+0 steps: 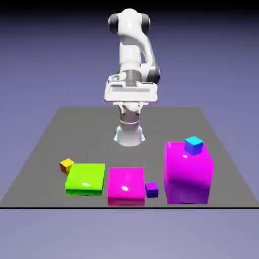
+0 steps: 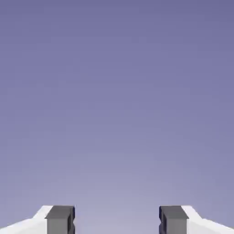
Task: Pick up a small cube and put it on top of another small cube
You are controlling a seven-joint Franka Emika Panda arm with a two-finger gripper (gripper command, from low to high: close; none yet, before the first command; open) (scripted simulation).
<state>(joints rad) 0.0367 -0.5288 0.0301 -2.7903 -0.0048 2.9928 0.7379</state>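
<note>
End effector (image 2: 117,221): spread, empty; pick first
Teal cube: on the tall magenta block, exterior view
Yellow cube (image 1: 67,166): stacking base, exterior view's eight o'clock

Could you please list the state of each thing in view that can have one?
gripper: open, nothing between its fingertips
blue cube with cyan top: resting on the tall magenta block
green block: lying flat
</note>
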